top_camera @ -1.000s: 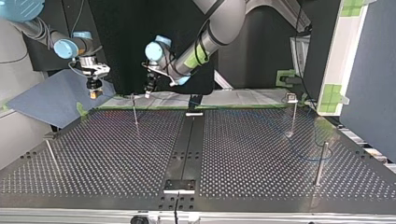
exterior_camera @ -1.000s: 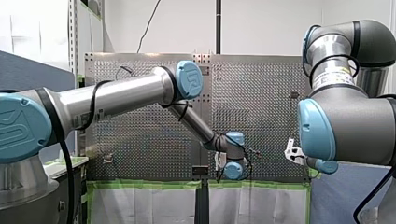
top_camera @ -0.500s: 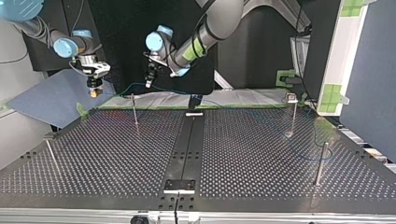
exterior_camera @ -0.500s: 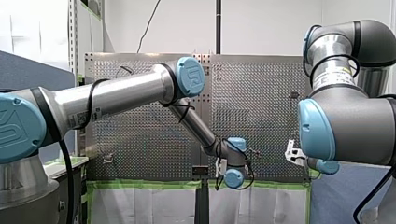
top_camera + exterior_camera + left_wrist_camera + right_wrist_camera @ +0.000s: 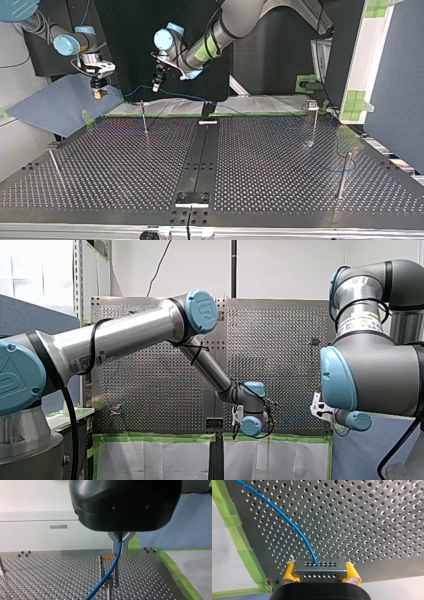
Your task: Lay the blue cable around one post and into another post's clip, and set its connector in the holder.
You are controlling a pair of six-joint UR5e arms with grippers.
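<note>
Left claw (image 5: 120, 550) is pinching the blue cable (image 5: 108, 575), just above a clip post (image 5: 109, 592). Cable probably not in the clip, hard to tell. Right claw (image 5: 320, 577), yellow pads, is clamped on the connector (image 5: 320, 567). Cable leads ahead of it over the perforated tabletop (image 5: 367, 517). Green tape (image 5: 242, 550) on the tabletop edge beside it. Blue surface (image 5: 190, 525) beyond the left claw.

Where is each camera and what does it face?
Front view: behind my left arm and right arm, facing the table.
Top view: across the table, facing both arms; sides crossed.
Left wrist view: on that wrist; my left gripper shut on the blue cable.
Right wrist view: on that wrist; my right gripper clamps the connector.
Shared: the blue cable, in both wrist views.
</note>
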